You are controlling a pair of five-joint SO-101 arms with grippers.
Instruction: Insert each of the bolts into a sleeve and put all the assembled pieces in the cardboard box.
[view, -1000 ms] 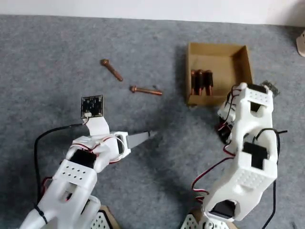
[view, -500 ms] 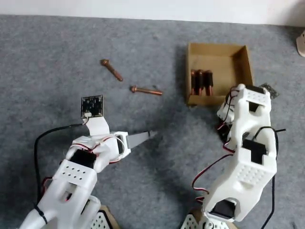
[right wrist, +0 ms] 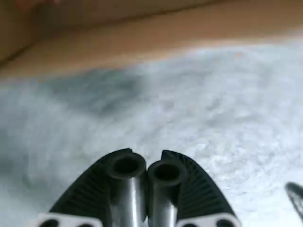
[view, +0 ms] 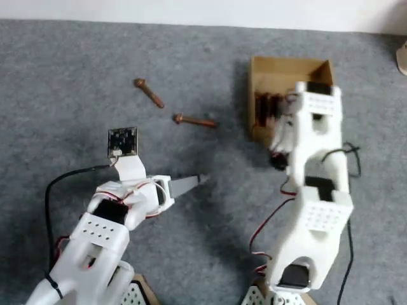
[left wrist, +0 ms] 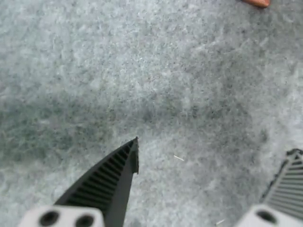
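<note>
We see the cardboard box in the upper right of the high view. It sits on the grey carpet. The right arm comes up from the bottom right and hangs over the near side of the box, so part of the box is hidden. Inside the box, by its left wall, some finished pieces lie side by side. They are copper colored, and we cannot count them. Two bolts lie on the carpet to the left of the box, not touching each other. The first bolt is tilted and lies upper left of the middle. The second bolt is a bit lower and closer to the box. The right claw is closed on two grey sleeves. They sit side by side between its black fingers, with their open ends toward the brown box wall just ahead. The left arm is in the lower left. The left claw is wide open with nothing in it, low over the carpet. A copper bit peeks in at the edge of the left wrist view, and we cannot tell which bolt it is.
</note>
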